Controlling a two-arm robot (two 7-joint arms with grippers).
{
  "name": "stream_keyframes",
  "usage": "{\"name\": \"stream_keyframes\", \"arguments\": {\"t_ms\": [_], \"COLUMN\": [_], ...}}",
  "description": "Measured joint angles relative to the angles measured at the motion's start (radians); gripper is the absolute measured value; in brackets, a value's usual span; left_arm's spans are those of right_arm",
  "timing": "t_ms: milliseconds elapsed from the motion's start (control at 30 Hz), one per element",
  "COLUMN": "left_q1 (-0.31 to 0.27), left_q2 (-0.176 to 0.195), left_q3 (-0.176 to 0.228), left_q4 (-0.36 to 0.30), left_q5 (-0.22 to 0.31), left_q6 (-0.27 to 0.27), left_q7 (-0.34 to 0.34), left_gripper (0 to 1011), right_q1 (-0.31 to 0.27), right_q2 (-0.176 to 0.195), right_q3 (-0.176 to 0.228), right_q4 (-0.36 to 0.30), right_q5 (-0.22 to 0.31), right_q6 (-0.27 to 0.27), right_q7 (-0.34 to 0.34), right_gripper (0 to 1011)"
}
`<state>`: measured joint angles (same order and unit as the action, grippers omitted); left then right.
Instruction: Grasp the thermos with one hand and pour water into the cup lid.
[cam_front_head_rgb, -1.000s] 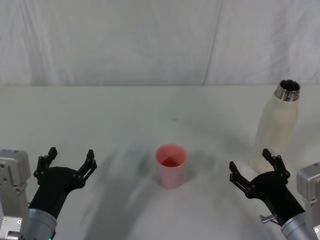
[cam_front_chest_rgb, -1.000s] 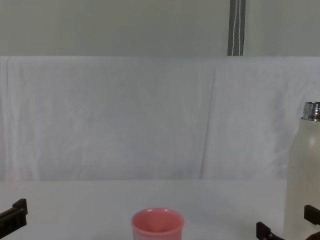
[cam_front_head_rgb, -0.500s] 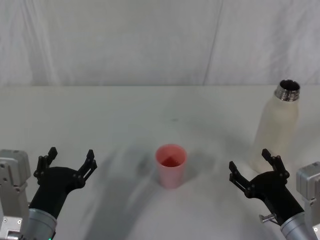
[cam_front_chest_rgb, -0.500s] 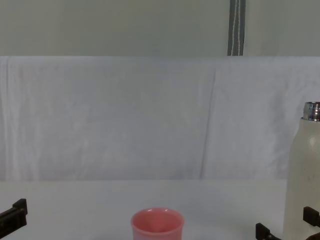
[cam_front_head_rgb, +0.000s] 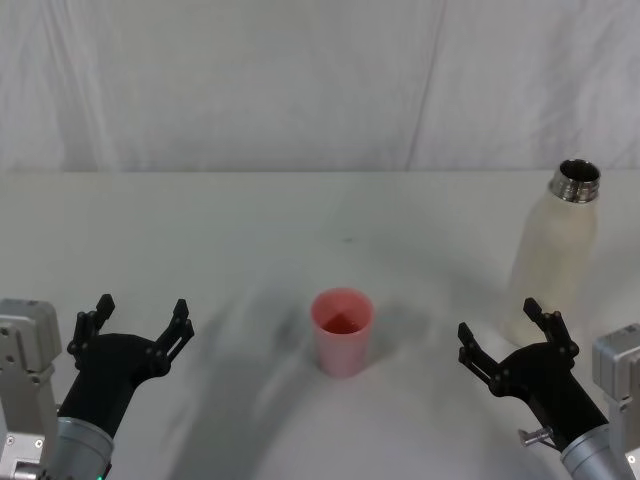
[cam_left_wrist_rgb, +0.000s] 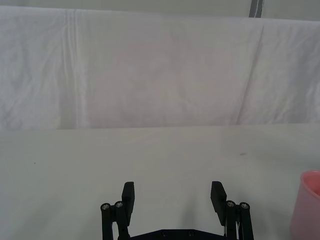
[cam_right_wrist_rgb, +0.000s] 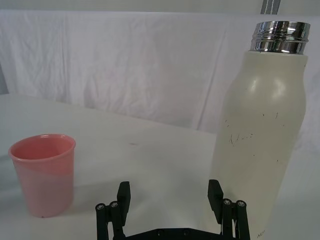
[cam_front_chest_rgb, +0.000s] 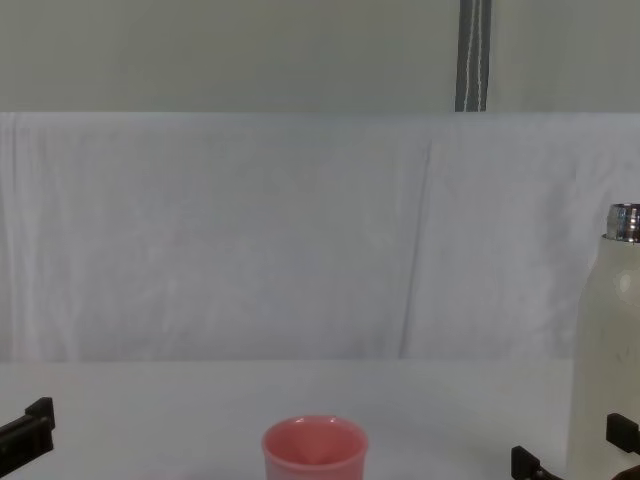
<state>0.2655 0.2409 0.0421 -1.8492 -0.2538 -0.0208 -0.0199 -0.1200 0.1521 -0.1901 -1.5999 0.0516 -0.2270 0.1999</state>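
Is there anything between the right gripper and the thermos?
Nothing visible. The right gripper, open, sits just in front of the thermos with only bare table between them. The cup lid stands off to its left.

You will find no readable text, label, brand or number here. The tall cream-white matte thermos (cam_right_wrist_rgb: 260, 135), at the right of the right wrist frame, carries only faint dark marks, illegible near its base.
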Motion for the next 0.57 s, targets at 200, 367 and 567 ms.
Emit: {"name": "stream_keyframes", "arguments": {"t_ms": [200, 367, 567], "left_q1": [0.000, 0.000, 0.000], "left_q2": [0.000, 0.000, 0.000], "left_q3": [0.000, 0.000, 0.000], "left_q4": [0.000, 0.000, 0.000], "left_q5": [0.000, 0.000, 0.000], "left_q6": [0.000, 0.000, 0.000], "left_q7": [0.000, 0.000, 0.000], "left_gripper": [1001, 1001, 1001], "right_q1": [0.000, 0.000, 0.000], "right_q2": [0.000, 0.000, 0.000], "right_q3": [0.000, 0.000, 0.000], "right_q4": [-0.001, -0.001, -0.001], "right_q5": [0.000, -0.001, -0.001], "right_q6": [0.000, 0.001, 0.001], "right_q7": [0.000, 0.000, 0.000], "right_gripper": [1001, 1001, 1001]}}
